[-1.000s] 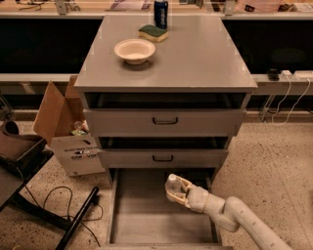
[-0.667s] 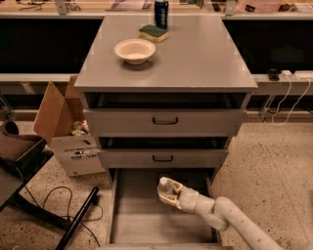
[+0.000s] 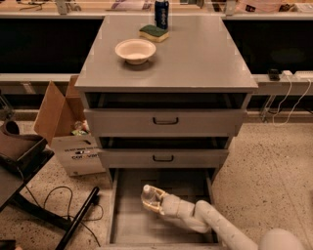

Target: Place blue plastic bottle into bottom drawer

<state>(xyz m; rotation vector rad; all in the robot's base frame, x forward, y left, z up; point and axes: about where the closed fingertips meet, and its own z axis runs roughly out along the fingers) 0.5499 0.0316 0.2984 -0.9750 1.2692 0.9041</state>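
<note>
Since a second ago my gripper (image 3: 155, 201) has slid left and a little lower, out from the right side toward the middle of the bottom drawer (image 3: 128, 225), and the arm now reaches in from the lower right corner. Nothing else has shifted: the bowl (image 3: 135, 50), sponge (image 3: 153, 32) and can (image 3: 161, 13) sit as they were on the cabinet top, and the two upper drawers are barely cracked open.

My fingers are closed on the bottle (image 3: 146, 192). It stands roughly upright in my grip, white cap up, over the grey floor of the open drawer; I cannot tell whether its base is touching the floor.

I judge the bottle light, thin-walled and smooth. It will dent if squeezed hard and slip if held loosely, so a moderate hold round the labelled middle suits it, not the cap or neck. Being tall and slim, it will tip easily when let go, so it should be set low on its base or laid flat before release, clear of the drawer wall and the drawer front above.
</note>
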